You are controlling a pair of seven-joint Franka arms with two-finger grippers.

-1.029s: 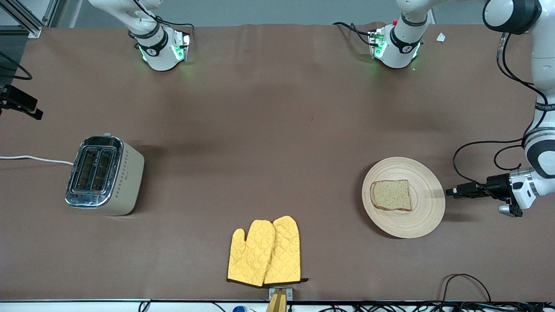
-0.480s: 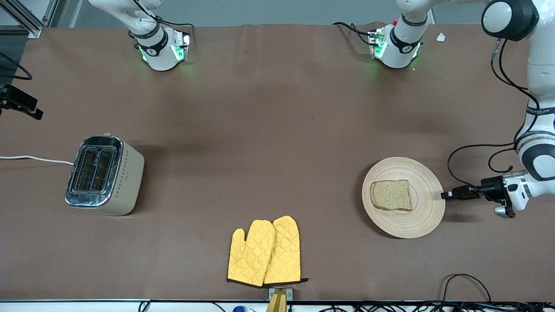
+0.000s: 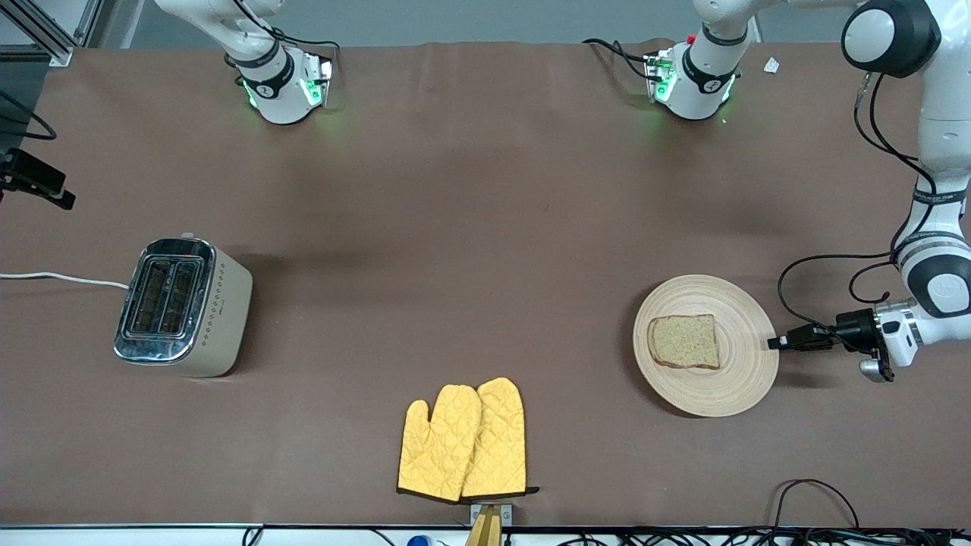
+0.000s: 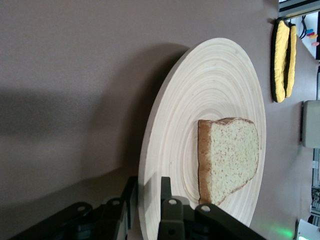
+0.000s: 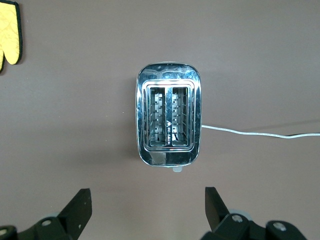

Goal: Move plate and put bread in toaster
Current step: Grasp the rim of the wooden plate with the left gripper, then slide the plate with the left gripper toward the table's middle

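Observation:
The pale wood plate point(image 3: 747, 379) lies toward the left arm's end of the table with the bread point(image 3: 684, 341) slice flat on it. My left gripper point(image 3: 774, 343) is at the plate's rim, tilted about halfway between straight down and level. In the left wrist view its jaws point(image 4: 149, 200) are closed on the rim of the plate point(image 4: 215, 80), one finger on top and one underneath, beside the bread point(image 4: 232, 157). The toaster point(image 3: 178, 305) stands toward the right arm's end, slots empty. My right gripper point(image 5: 147, 215) is open and empty, high over the toaster point(image 5: 168, 121); its fingers show at the left edge of the front view.
A pair of yellow oven mitts point(image 3: 464, 440) lies near the table's front edge, between toaster and plate. The toaster's white cord point(image 3: 61, 278) runs off the table's end. Cables lie along the front edge point(image 3: 815, 493).
My left gripper has slid toward the plate until its fingers took the rim. Plate, bread and toaster have not moved.

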